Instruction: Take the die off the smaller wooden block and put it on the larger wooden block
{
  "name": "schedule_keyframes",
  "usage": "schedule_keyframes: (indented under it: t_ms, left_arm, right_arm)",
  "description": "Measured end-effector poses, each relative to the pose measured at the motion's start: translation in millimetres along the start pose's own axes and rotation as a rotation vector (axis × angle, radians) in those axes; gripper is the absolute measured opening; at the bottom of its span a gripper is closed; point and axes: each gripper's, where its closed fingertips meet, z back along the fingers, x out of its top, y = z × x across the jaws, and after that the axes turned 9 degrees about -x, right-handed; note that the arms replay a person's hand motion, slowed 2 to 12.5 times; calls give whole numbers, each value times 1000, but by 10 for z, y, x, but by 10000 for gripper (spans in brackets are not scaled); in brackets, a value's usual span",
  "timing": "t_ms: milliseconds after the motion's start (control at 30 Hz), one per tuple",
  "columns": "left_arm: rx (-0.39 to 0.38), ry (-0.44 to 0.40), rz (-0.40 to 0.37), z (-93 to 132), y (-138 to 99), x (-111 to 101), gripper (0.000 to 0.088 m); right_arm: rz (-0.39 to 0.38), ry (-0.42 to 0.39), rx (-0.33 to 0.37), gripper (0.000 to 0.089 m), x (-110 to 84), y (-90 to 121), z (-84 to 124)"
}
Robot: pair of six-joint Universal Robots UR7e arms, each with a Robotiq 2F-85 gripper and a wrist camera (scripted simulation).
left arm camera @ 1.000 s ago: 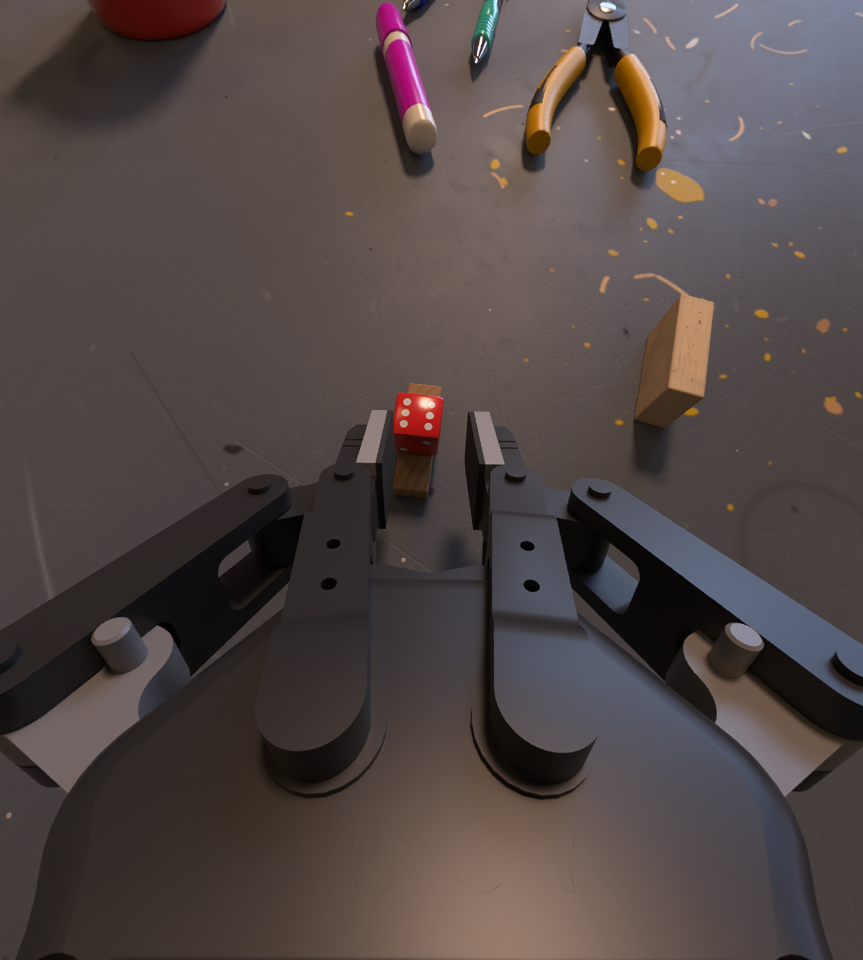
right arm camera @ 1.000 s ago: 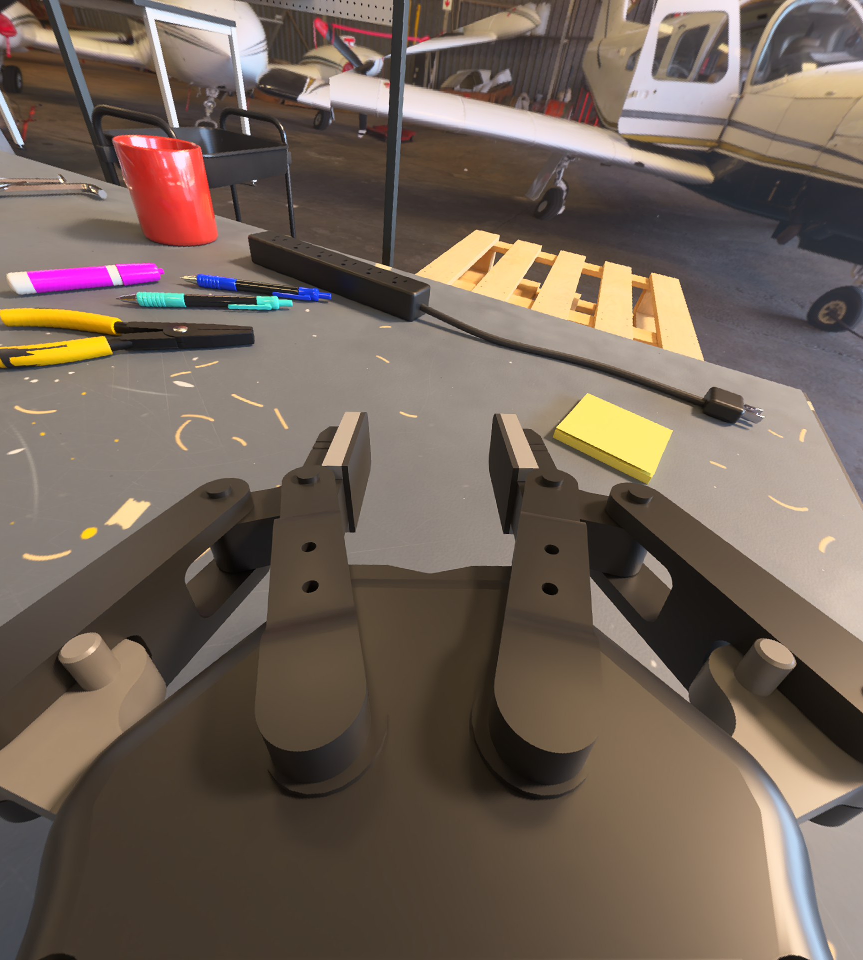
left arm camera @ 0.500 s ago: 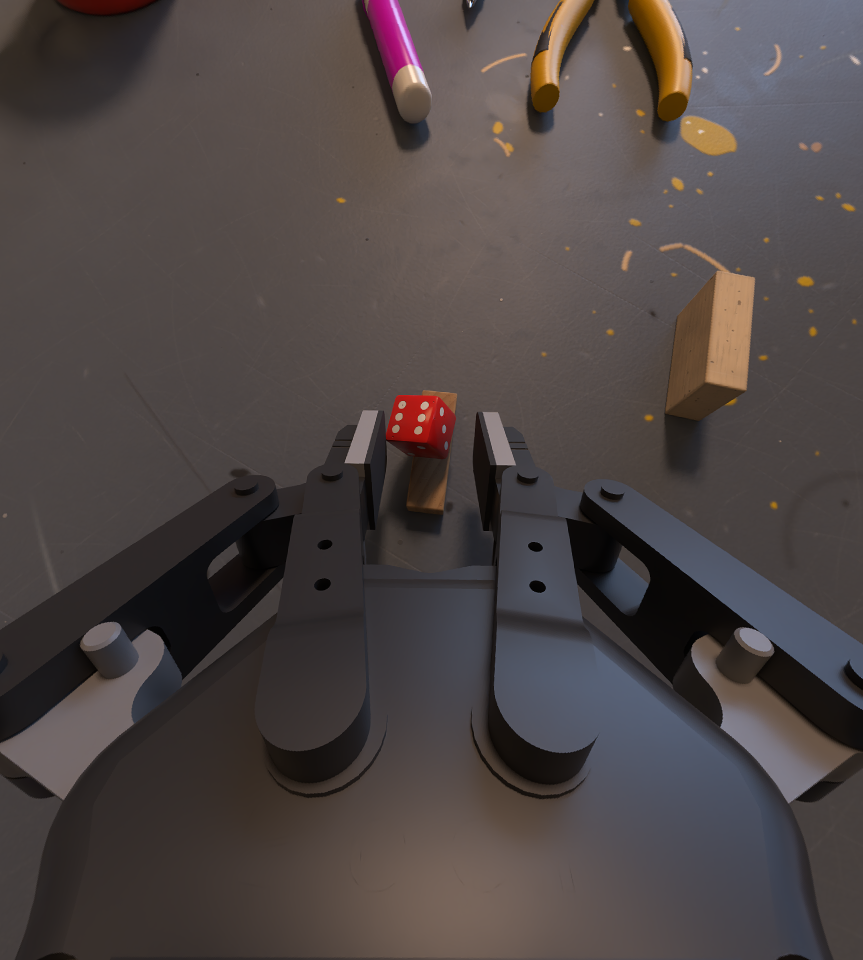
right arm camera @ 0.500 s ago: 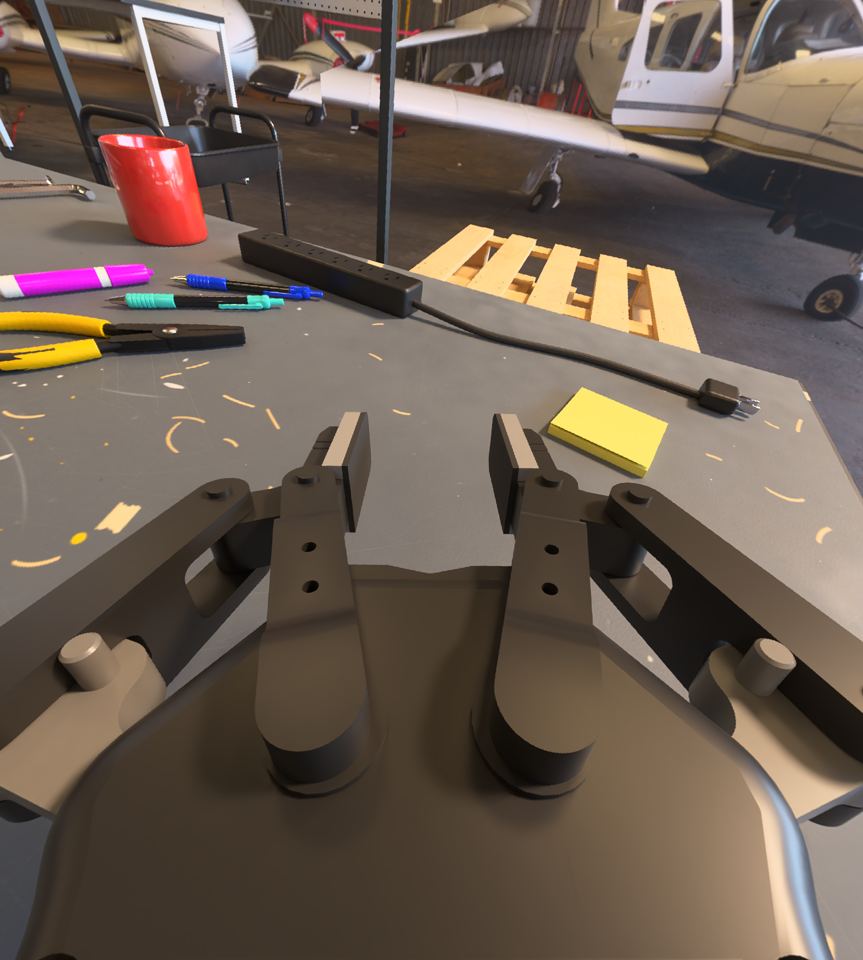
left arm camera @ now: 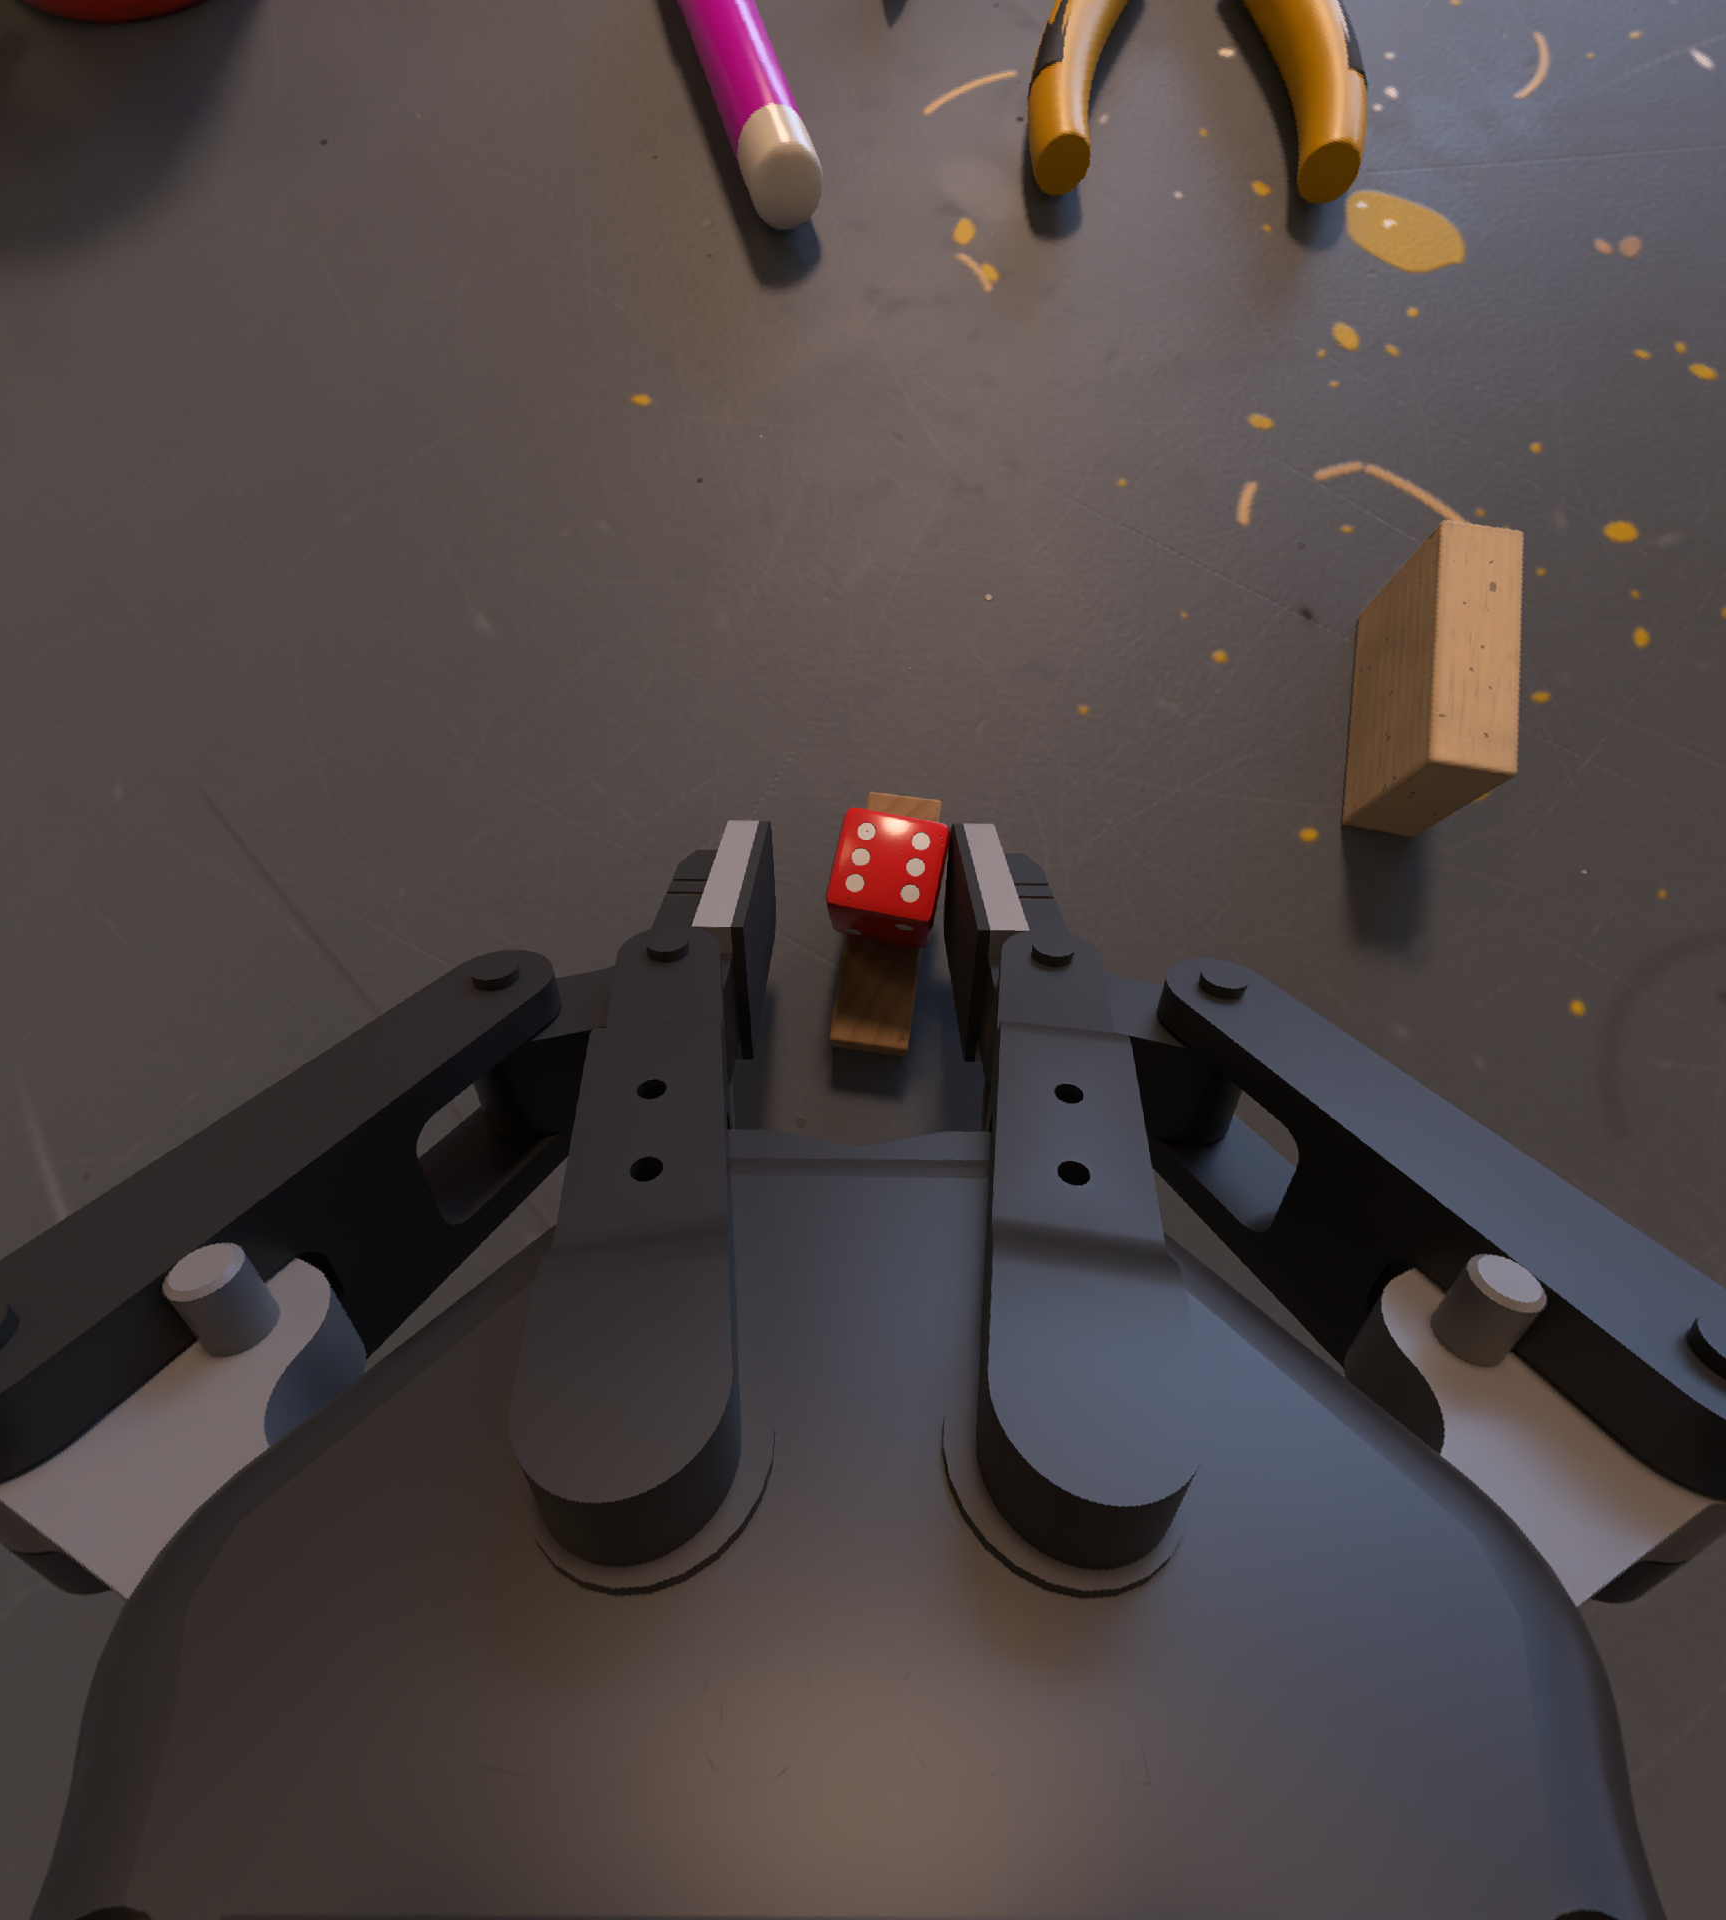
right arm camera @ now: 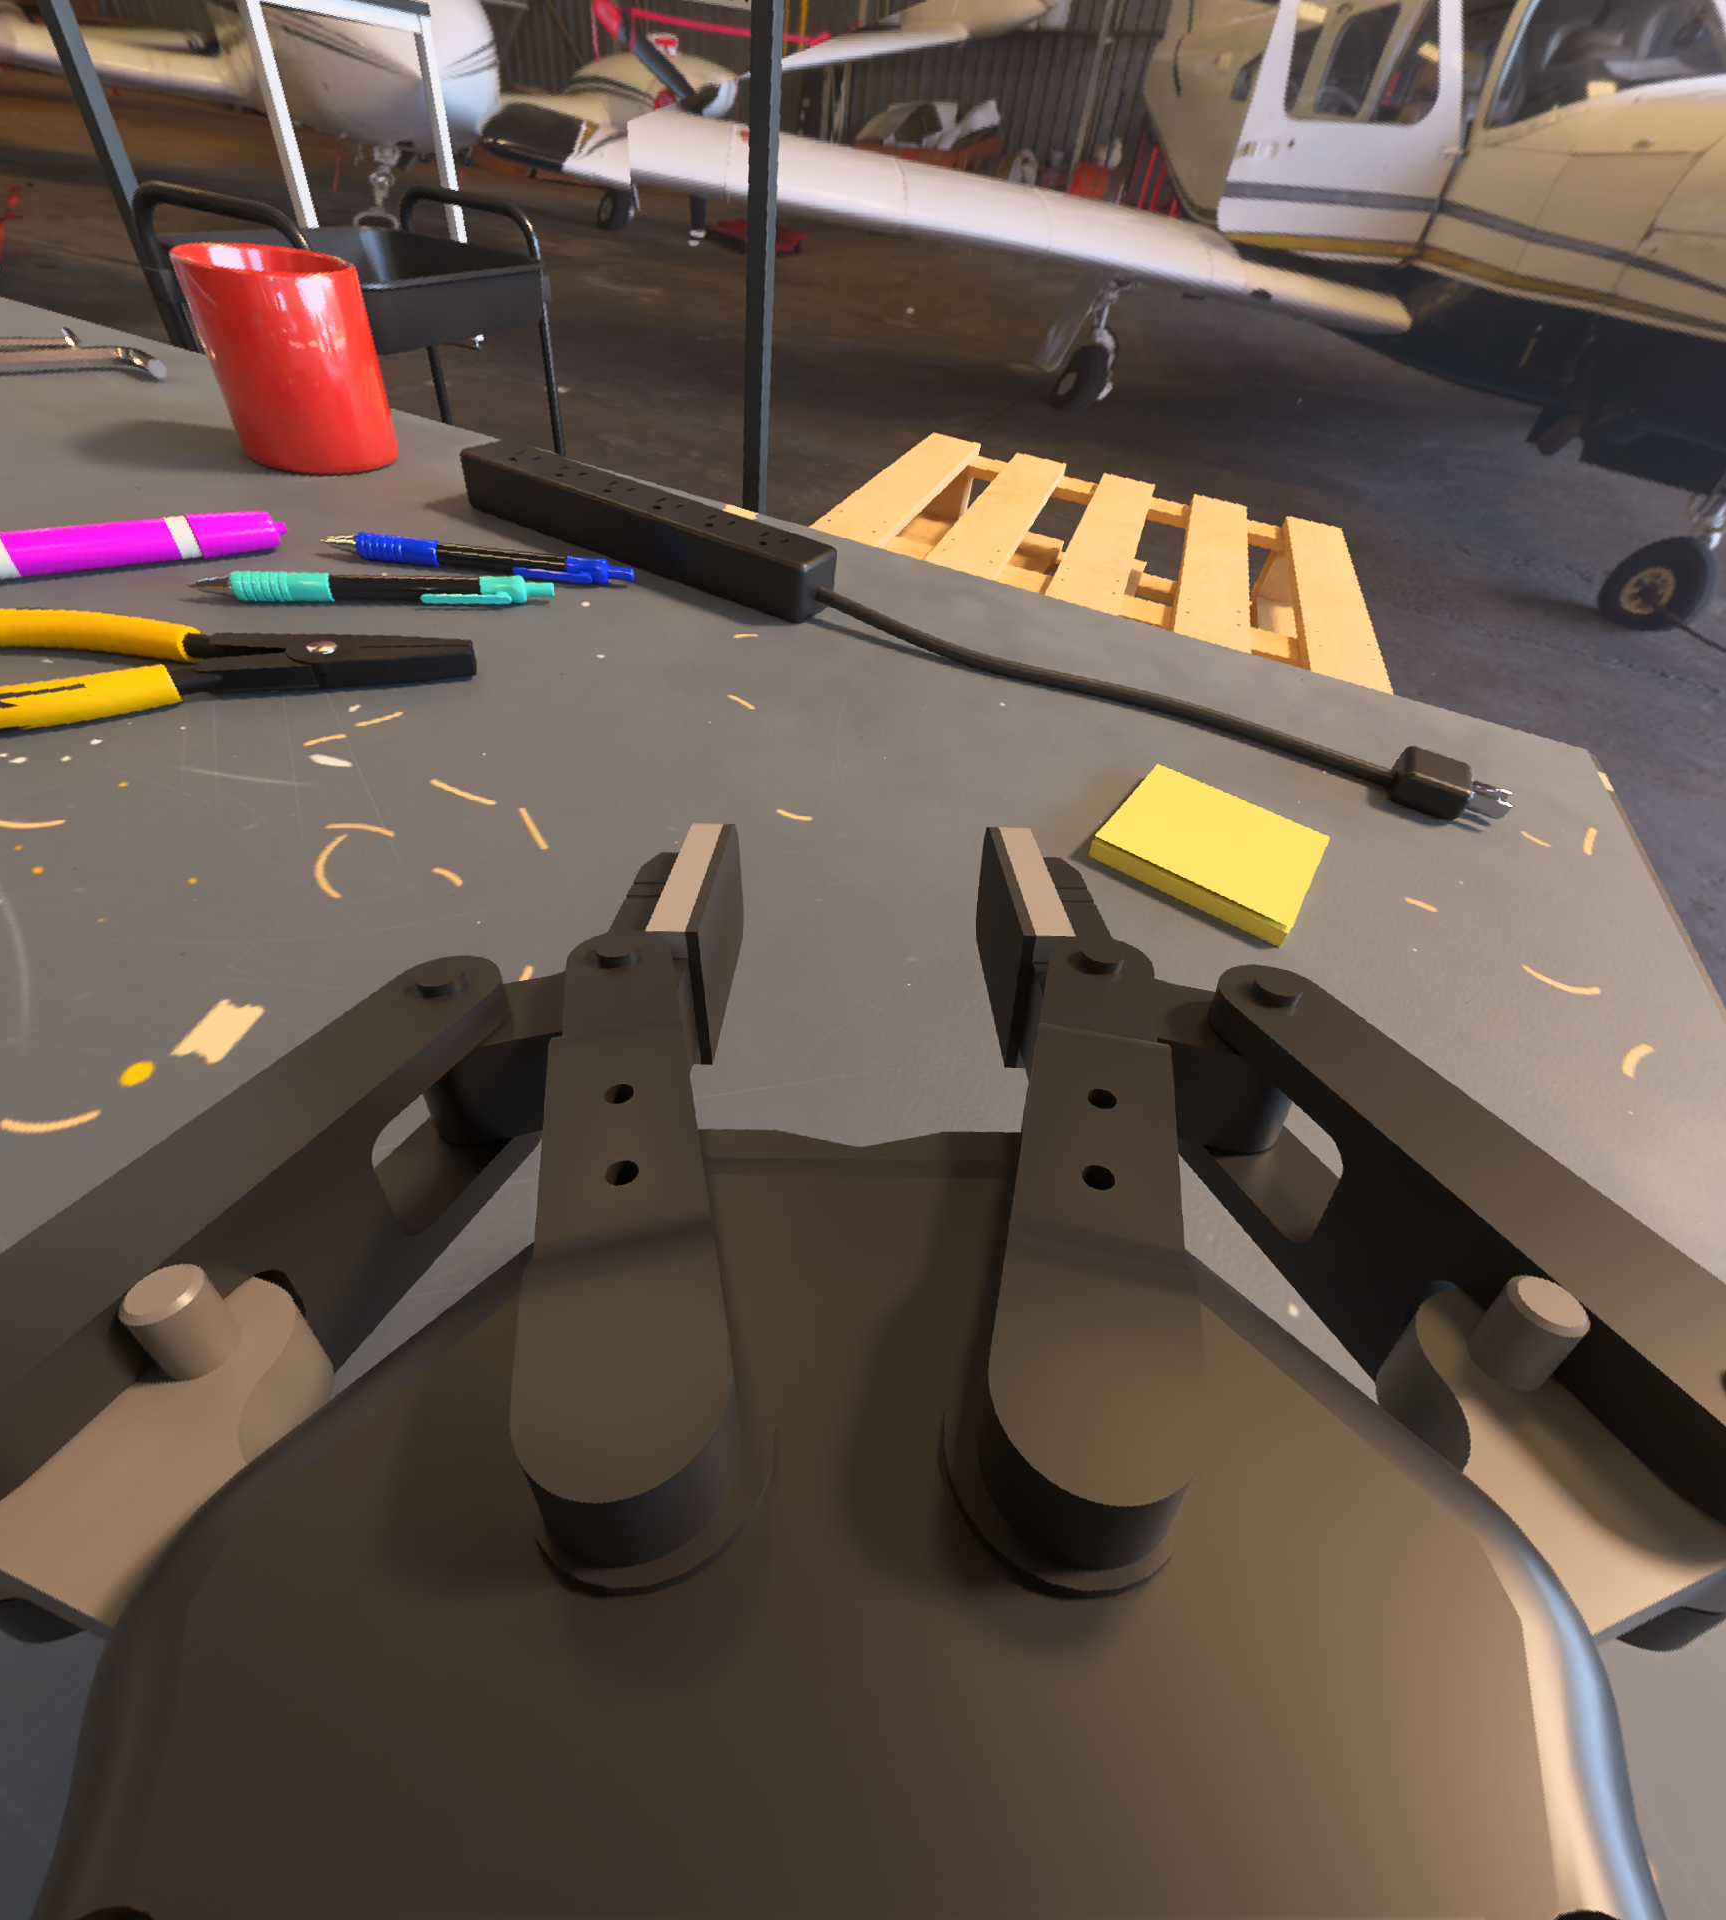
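Observation:
In the left wrist view a red die (left arm camera: pixel 885 875) with white pips sits on a small dark wooden block (left arm camera: pixel 878 1000) on the grey table. My left gripper (left arm camera: pixel 859 883) is open around the die. The right finger is close to or touching the die; a gap remains on the left side. The larger pale wooden block (left arm camera: pixel 1435 681) stands apart to the right. My right gripper (right arm camera: pixel 859 914) is open and empty above the table; neither block nor the die shows in its view.
A pink marker (left arm camera: pixel 750 114), yellow-handled pliers (left arm camera: pixel 1191 104) and a red cup (right arm camera: pixel 282 358) lie at the far side. Two pens (right arm camera: pixel 423 571), a black power strip (right arm camera: pixel 646 530) and a yellow note pad (right arm camera: pixel 1212 852) lie near the table's edge.
My left gripper has shifted left, so the die between its fingers now sits nearer the right one. The right gripper's view drifted slightly.

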Motion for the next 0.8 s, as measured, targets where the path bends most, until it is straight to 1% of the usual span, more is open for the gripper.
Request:
schedule_keyframes:
  t_ms: [33, 167, 200, 467, 800]
  left_arm:
    - [-2, -1, -2, 0, 5, 4, 299]
    - [-16, -5, -8, -15, -12, 16, 190]
    - [-14, -8, -7, -17, -11, 22, 182]
    - [59, -51, -2, 83, 148, 76, 183]
    - [48, -111, 5, 168, 123, 151, 183]
  right_arm:
    - [1, 1, 0, 413, -1, 0, -1]
    - [5, 2, -1, 410, -3, 2, -4]
    - [6, 3, -1, 409, -3, 3, -4]
    - [9, 3, 1, 404, -3, 10, -4]
    - [11, -8, 6, 397, 14, 21, 7]
